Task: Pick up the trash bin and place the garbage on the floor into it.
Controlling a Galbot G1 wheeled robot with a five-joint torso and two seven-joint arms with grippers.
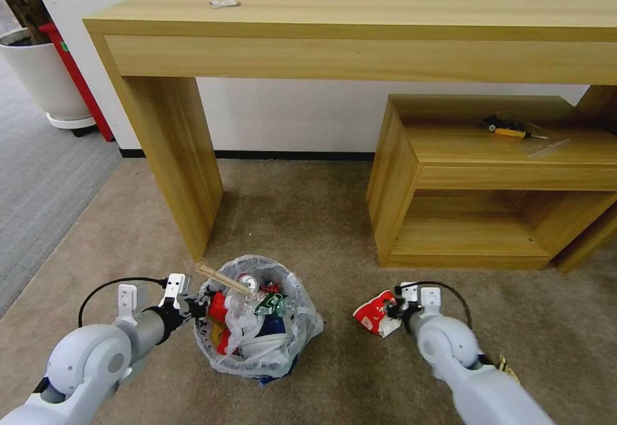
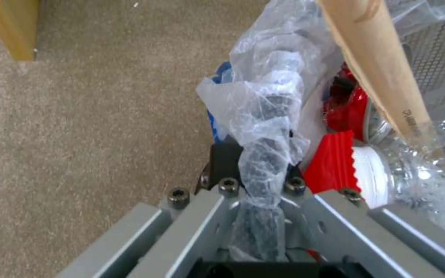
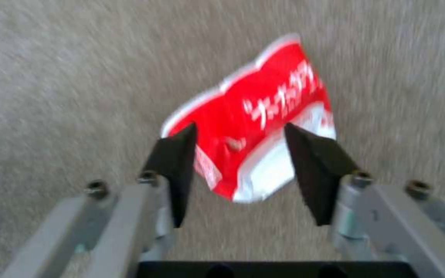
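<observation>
The left hand point(image 1: 193, 305) is clamping the trash bin point(image 1: 257, 322) rim at lower centre, while the right hand point(image 3: 240, 166) is open above the red wrapper point(image 3: 256, 127) on the floor at lower right, nearer that arm.

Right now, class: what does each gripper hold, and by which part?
Left gripper pinches the bin's bagged rim. Right gripper is open above the red wrapper, not gripping.

paper cup point(image 3: 253, 116) blurred, bin base point(image 1: 270, 379) mostly hidden
</observation>
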